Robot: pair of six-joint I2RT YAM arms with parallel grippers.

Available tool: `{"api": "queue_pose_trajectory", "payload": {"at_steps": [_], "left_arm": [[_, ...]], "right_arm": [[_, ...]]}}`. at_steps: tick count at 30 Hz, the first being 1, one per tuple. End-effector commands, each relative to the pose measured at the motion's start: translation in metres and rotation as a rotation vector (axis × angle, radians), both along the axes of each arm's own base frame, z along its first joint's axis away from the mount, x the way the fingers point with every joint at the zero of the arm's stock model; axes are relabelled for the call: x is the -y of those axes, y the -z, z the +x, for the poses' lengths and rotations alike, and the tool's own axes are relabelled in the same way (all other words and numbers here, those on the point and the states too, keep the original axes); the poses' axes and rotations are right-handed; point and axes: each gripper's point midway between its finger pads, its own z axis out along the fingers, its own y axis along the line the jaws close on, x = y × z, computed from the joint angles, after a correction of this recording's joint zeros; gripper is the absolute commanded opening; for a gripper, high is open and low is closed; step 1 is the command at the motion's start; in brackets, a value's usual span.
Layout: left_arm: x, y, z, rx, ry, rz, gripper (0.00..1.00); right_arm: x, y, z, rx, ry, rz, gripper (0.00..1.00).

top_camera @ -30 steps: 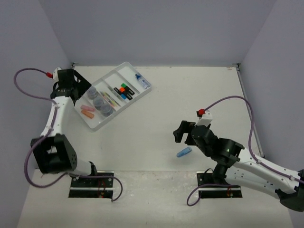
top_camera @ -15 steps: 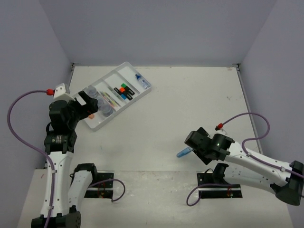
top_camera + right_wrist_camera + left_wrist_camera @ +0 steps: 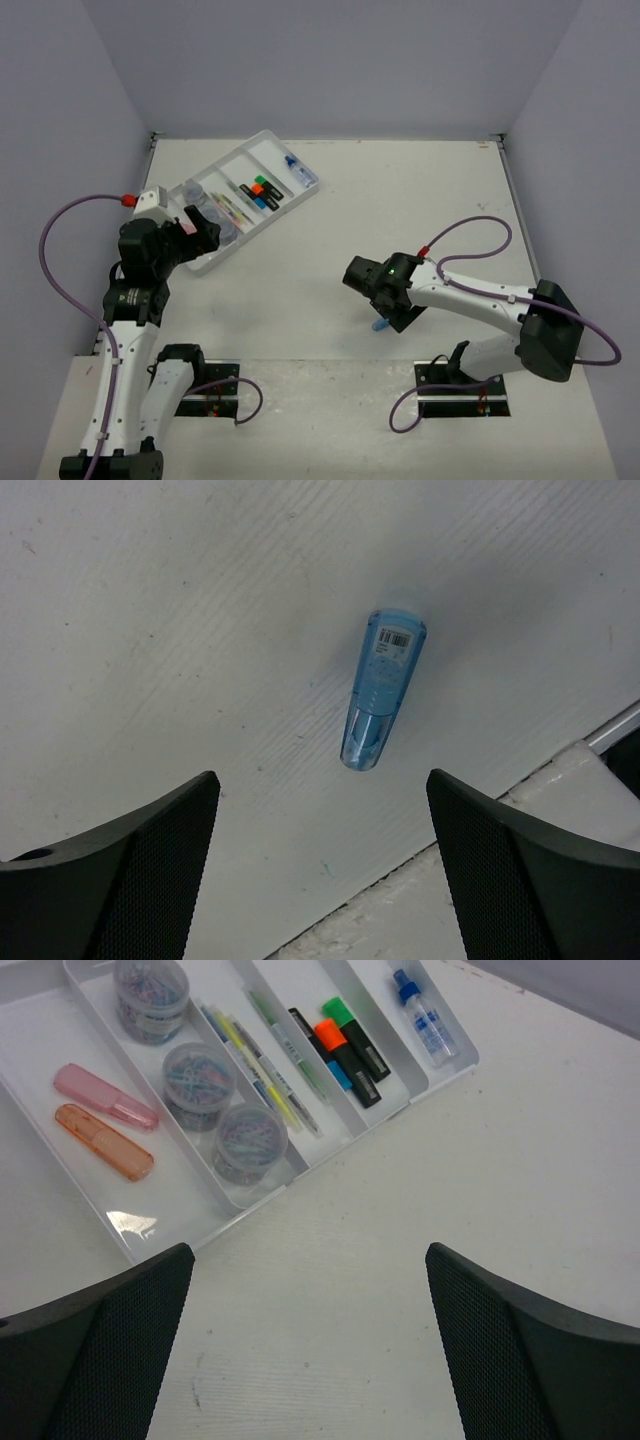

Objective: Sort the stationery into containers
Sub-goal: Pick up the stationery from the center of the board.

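Pale grey walls enclose a white bench (image 3: 420, 200) on three sides.

Tray (image 3: 160, 1250): white, with long parallel compartments, set at an angle on the far left part of the bench.
- End compartment nearest the left arm: a pink piece (image 3: 105, 1095) and an orange piece (image 3: 103, 1142), side by side.
- Next compartment: three clear jars (image 3: 198, 1080) in a row, filled with small coloured items.
- Next: thin pastel pens (image 3: 262, 1072), lying lengthwise.
- Next: black highlighters (image 3: 350, 1048) with green, orange and blue caps, close together.
- Far end compartment: a blue-capped bottle (image 3: 425, 1022), lying flat.

Blue piece (image 3: 380, 690): lies alone on the bare bench, well apart from the tray, near the front edge on the right arm's side. It is clear blue with a barcode label at its wider end. It rests flat, outside any compartment.

Left hand (image 3: 310, 1350): released, fingers spread wide with nothing between them. It hangs over the bench just beside the tray's near corner, its camera looking across the compartments. It touches neither the tray nor its contents.

Right hand (image 3: 318, 850): released, fingers spread wide, holding nothing. It hangs directly over the blue piece, which lies ahead of the fingertips and in the gap between them. Neither finger touches the piece. In the top view the hand covers most of the piece, leaving only its near end showing.
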Motion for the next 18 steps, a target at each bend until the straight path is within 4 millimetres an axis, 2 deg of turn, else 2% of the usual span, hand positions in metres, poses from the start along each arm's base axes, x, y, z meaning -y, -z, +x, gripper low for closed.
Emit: {"api": "queue_pose_trajectory", "payload": {"at_steps": [1, 9, 14, 18], "left_arm": [[0.000, -0.012, 0.001, 0.064, 0.019, 0.028, 1.00], [0.002, -0.011, 0.002, 0.060, 0.027, 0.025, 1.00], [0.009, -0.009, 0.002, 0.057, 0.055, 0.024, 1.00], [0.011, -0.009, 0.001, 0.053, 0.062, 0.025, 1.00]], "right_arm": [[-0.012, 0.016, 0.002, -0.017, 0.052, 0.033, 0.84], [-0.008, 0.046, -0.002, -0.052, 0.084, 0.003, 0.79], [0.006, 0.065, -0.006, -0.068, 0.126, -0.024, 0.69], [0.009, 0.086, -0.009, -0.083, 0.122, -0.006, 0.62]]}}
